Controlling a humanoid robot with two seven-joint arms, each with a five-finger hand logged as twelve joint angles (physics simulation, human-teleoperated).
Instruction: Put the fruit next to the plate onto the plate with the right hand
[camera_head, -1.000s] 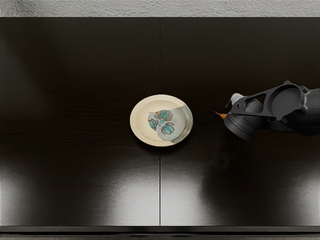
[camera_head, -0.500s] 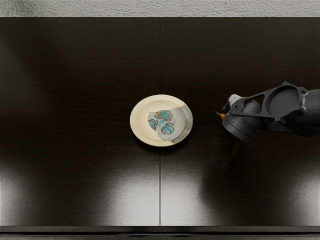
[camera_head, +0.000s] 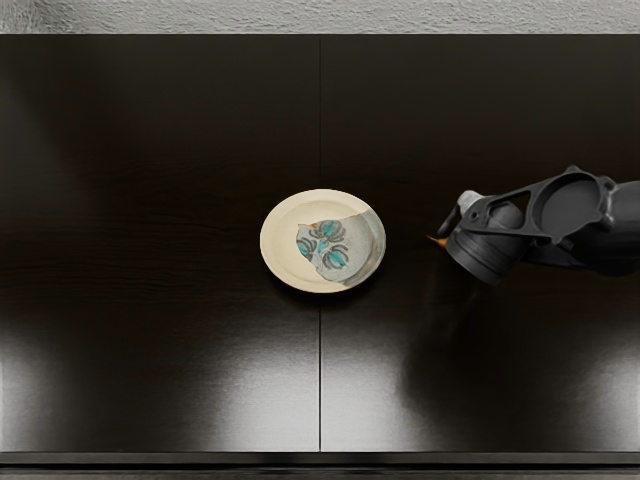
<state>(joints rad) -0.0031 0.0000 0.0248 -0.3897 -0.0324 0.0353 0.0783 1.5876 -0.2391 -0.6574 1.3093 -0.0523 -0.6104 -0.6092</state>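
The right hand (camera_head: 463, 222) is hovering right of the plate (camera_head: 275, 236), its grip impossible to tell; the fruit (camera_head: 437, 239) is showing as an orange sliver between them, off the plate

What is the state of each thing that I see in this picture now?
plate: flat on the table, nothing on it.
fruit: right of the plate, apart from it, mostly hidden under the right hand; an orange tip shows.
right hand: over the fruit; grasp hidden.
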